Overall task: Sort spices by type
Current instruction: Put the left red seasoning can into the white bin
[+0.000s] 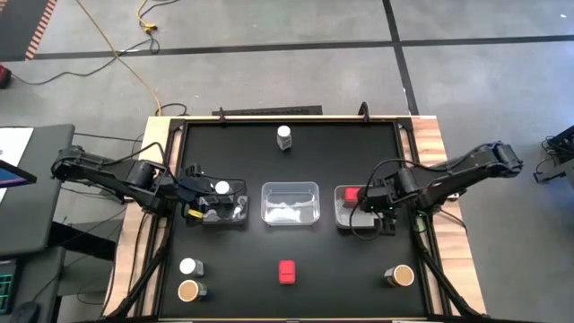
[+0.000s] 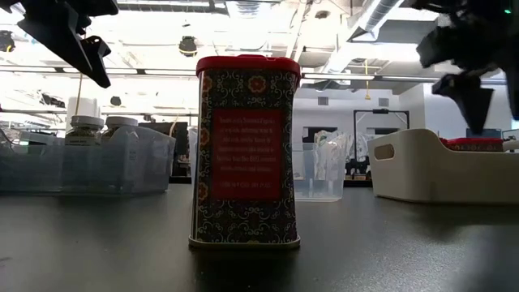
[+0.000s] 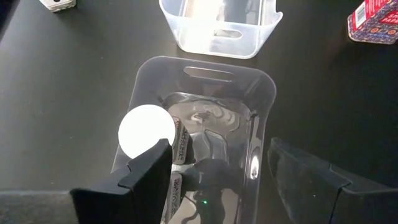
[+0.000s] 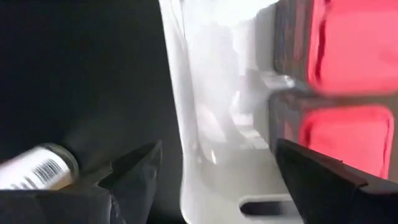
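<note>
Red tin (image 2: 247, 154) foreground | left tool (image 3: 217, 171) spread over tray (image 3: 261, 99)

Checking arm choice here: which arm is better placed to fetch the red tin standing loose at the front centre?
Probably the right. Its tool is open over the right tray, which already holds red tins, so the carry back is short. The red tin lies about midway between both arms; the left tool hangs over the white-cap tray.
</note>
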Robot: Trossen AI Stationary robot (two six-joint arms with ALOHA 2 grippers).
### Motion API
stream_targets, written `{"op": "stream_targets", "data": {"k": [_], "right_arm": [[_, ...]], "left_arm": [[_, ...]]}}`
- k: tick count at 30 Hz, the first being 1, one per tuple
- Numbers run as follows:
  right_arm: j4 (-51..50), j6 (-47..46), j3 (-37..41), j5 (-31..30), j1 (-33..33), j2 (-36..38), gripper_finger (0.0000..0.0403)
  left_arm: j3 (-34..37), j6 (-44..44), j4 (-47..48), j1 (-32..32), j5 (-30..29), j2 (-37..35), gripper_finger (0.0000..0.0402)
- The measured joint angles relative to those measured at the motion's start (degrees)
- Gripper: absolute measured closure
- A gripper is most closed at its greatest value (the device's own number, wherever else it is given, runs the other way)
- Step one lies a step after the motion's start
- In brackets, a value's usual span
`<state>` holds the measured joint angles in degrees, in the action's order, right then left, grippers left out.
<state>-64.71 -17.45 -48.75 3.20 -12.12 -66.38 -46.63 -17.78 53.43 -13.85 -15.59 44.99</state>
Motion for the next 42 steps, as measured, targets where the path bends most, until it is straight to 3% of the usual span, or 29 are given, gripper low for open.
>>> {"op": "stream_targets", "data": {"k": [19,42], "right_arm": [[4.2,-2.6,4.4,-0.5,-1.6,3.1,0.0060],[3.9,-2.2,4.4,-6.3,-1.6,3.1,0.0060]], "left_arm": [[0.0,1.7,0.1,0.0,0.0,0.0,0.0150],[0.0,1.7,0.1,0.0,0.0,0.0,0.0150]]}}
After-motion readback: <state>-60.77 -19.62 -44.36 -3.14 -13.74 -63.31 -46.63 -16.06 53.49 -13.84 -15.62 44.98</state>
